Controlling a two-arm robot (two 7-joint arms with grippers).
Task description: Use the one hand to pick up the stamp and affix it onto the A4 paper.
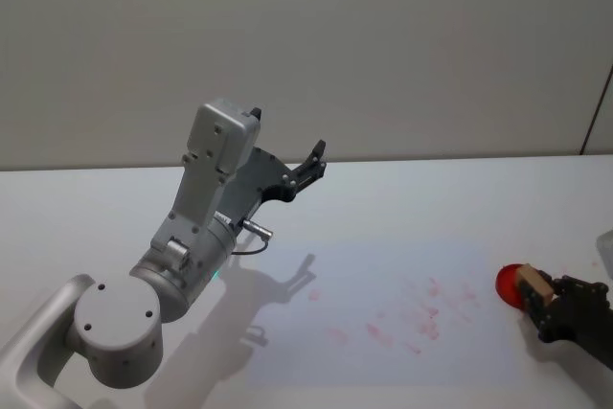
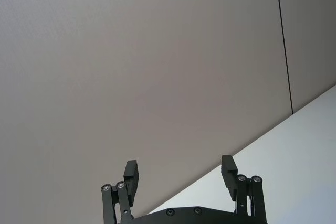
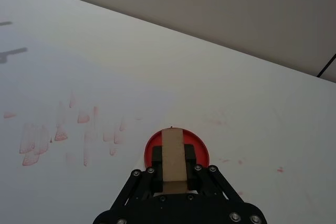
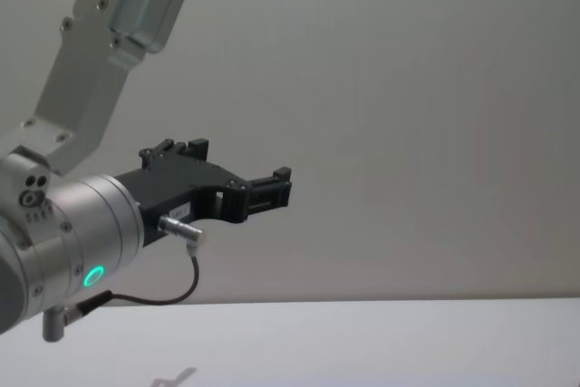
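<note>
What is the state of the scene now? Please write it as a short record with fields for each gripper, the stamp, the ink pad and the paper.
right gripper: low at the table's right side, fingers shut on the stamp
stamp: small light tan wooden rectangular block, held over the ink pad
ink pad: round red disc on the white table, right of the paper
paper: white A4 sheet bearing several red stamp marks
left gripper: raised above the table on the left, fingers open, holding nothing

Tan stamp [image 3: 174,160], red ink pad [image 3: 177,148], black right tool [image 3: 174,174].
</note>
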